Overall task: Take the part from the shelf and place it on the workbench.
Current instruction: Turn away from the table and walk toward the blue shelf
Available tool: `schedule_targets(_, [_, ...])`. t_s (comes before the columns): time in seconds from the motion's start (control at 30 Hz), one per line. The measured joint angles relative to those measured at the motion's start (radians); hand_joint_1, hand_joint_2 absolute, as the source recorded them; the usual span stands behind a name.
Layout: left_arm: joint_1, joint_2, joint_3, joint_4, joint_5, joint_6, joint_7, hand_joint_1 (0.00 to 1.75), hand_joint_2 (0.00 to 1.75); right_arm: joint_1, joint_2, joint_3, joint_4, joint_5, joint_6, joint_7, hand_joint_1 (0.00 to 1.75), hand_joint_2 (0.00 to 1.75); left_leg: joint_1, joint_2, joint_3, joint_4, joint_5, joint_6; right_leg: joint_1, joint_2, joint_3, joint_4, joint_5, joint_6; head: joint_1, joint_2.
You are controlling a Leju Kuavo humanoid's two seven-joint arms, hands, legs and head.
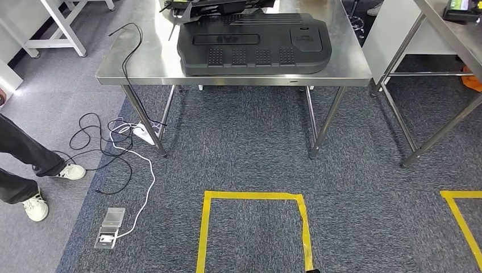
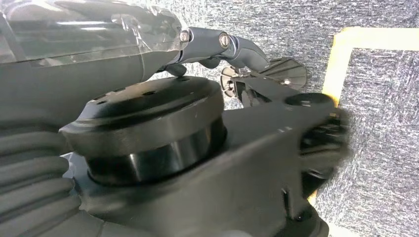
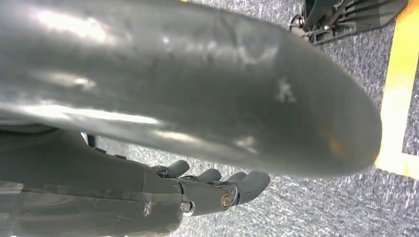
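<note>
A large black moulded part [image 1: 256,42] lies flat on the steel workbench [image 1: 148,60] at the far side of the head view. My left hand [image 2: 217,43] hangs over the grey carpet beside a yellow tape line, its fingers [image 2: 247,52] loosely extended and holding nothing. My right hand [image 3: 212,191] also hangs low over the carpet, fingers [image 3: 252,181] slightly curved with nothing in them. Both hands are far from the part.
A black cable [image 1: 128,51] runs off the bench to a power strip [image 1: 142,133] on the floor. A person's legs [image 1: 34,165] stand at the left. A yellow tape square [image 1: 253,196] marks the carpet; a second steel table [image 1: 449,34] stands right.
</note>
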Motion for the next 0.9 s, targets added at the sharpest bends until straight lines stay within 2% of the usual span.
schedule_targets(0.07, [0.001,0.000,0.000,0.000,0.000,0.000,-0.006,0.00,0.00,-0.001,0.002,0.000,0.000,0.000,-0.002,-0.001,0.00,0.00,-0.003,-0.001,0.078,-0.139,0.048,0.013,0.002,0.000,-0.003,0.002,0.003,0.004,0.000,0.000])
schedule_targets(0.1, [0.001,0.000,0.000,0.000,0.000,0.001,-0.008,0.00,0.00,-0.002,0.003,0.000,0.000,0.000,-0.002,-0.001,0.00,0.00,-0.006,-0.001,0.101,-0.186,0.060,0.018,0.002,0.000,-0.004,0.002,0.005,0.009,0.000,0.000])
schedule_targets(0.13, [0.001,0.000,0.000,0.000,0.000,0.002,-0.008,0.00,0.00,-0.002,0.005,0.000,0.000,0.000,-0.002,-0.001,0.00,0.00,-0.009,-0.002,0.109,-0.210,0.062,0.021,0.002,0.000,-0.006,0.002,0.009,0.014,0.000,0.000])
schedule_targets(0.2, [0.002,0.000,0.000,0.000,-0.001,0.002,-0.009,0.00,0.00,-0.002,0.008,0.000,0.000,0.000,-0.002,-0.001,0.00,0.00,-0.010,-0.001,0.107,-0.223,0.069,0.028,0.002,0.000,-0.009,0.000,0.014,0.027,0.000,0.000])
schedule_targets(0.27, [0.001,0.000,0.000,0.000,-0.003,0.001,-0.010,0.00,0.00,-0.002,0.009,0.000,0.000,0.000,-0.003,-0.002,0.00,0.00,-0.004,0.002,0.107,-0.238,0.081,0.041,0.002,0.001,-0.018,0.021,-0.005,0.038,0.003,0.000])
schedule_targets(0.3, [0.000,0.000,0.000,0.000,-0.006,-0.001,-0.011,0.00,0.00,-0.002,0.009,0.000,0.000,0.000,-0.005,-0.004,0.00,0.00,-0.001,0.004,0.106,-0.245,0.087,0.048,0.002,0.002,-0.033,0.057,-0.032,0.042,0.008,0.000])
schedule_targets(0.37, [-0.001,0.000,0.000,0.000,-0.011,-0.006,-0.012,0.00,0.00,-0.001,0.009,0.000,0.000,0.000,-0.012,-0.015,0.00,0.00,-0.003,0.007,0.099,-0.245,0.093,0.054,0.000,0.004,-0.083,0.175,-0.100,0.048,0.017,0.000])
schedule_targets(0.4, [-0.001,0.000,0.000,0.000,-0.013,-0.008,-0.012,0.00,0.00,0.000,0.009,-0.001,0.000,0.000,-0.018,-0.024,0.00,0.00,-0.004,0.008,0.094,-0.242,0.094,0.055,-0.001,0.004,-0.105,0.231,-0.122,0.051,0.019,0.000])
schedule_targets(0.43, [-0.001,0.000,0.000,0.000,-0.014,-0.009,-0.012,0.00,0.00,0.001,0.009,-0.001,0.000,0.000,-0.024,-0.033,0.00,0.00,-0.004,0.008,0.090,-0.238,0.094,0.055,-0.002,0.003,-0.113,0.261,-0.126,0.053,0.020,0.000])
schedule_targets(0.47, [-0.001,0.000,0.000,0.000,-0.015,-0.010,-0.012,0.00,0.00,0.003,0.009,-0.001,0.000,0.000,-0.032,-0.042,0.00,0.00,-0.004,0.009,0.087,-0.234,0.094,0.055,-0.002,0.003,-0.104,0.253,-0.111,0.055,0.021,0.000])
schedule_targets(0.5, [-0.001,0.000,0.000,0.000,-0.016,-0.011,-0.013,0.00,0.00,0.003,0.009,-0.001,0.000,-0.001,-0.040,-0.052,0.00,0.00,-0.003,0.009,0.085,-0.228,0.093,0.053,-0.004,0.002,-0.076,0.206,-0.080,0.055,0.022,0.000])
schedule_targets(0.57, [-0.002,0.000,0.000,0.000,-0.019,-0.013,-0.017,0.00,0.00,0.001,0.010,-0.002,0.000,-0.003,-0.053,-0.072,0.00,0.00,-0.004,0.011,0.079,-0.214,0.088,0.045,-0.003,-0.008,-0.010,0.075,-0.027,0.053,0.026,0.000])
schedule_targets(0.6, [-0.002,0.000,0.000,0.001,-0.020,-0.014,-0.019,0.00,0.00,-0.001,0.011,-0.002,0.000,-0.005,-0.058,-0.082,0.00,0.00,-0.006,0.012,0.075,-0.207,0.087,0.040,-0.002,-0.012,0.009,0.032,-0.015,0.049,0.028,0.000])
schedule_targets(0.63, [-0.003,0.000,0.000,0.001,-0.021,-0.014,-0.021,0.00,0.00,-0.002,0.012,-0.002,0.000,-0.007,-0.061,-0.088,0.00,0.00,-0.009,0.013,0.071,-0.202,0.086,0.035,-0.001,-0.014,0.014,0.012,-0.014,0.044,0.027,0.000])
schedule_targets(0.73, [-0.005,0.000,0.000,0.001,-0.022,-0.015,-0.022,0.00,0.00,0.001,0.013,-0.002,0.000,-0.009,-0.067,-0.096,0.00,0.00,-0.009,0.016,0.065,-0.194,0.085,0.020,0.000,-0.007,0.006,0.009,-0.008,0.026,0.019,0.000])
schedule_targets(0.8, [-0.007,0.000,0.000,0.001,-0.023,-0.015,-0.022,0.00,0.00,0.001,0.013,-0.002,0.000,-0.009,-0.069,-0.098,0.00,0.00,-0.006,0.011,0.047,-0.146,0.046,0.009,-0.003,-0.005,0.001,0.005,0.001,0.012,0.011,0.000])
schedule_targets(0.9, [-0.009,0.000,0.000,0.001,-0.023,-0.015,-0.023,0.00,0.00,0.001,0.015,-0.002,0.000,-0.009,-0.071,-0.099,0.00,0.00,-0.003,0.005,-0.026,0.034,-0.050,-0.001,-0.001,0.001,-0.011,0.005,0.008,0.002,0.001,0.000])
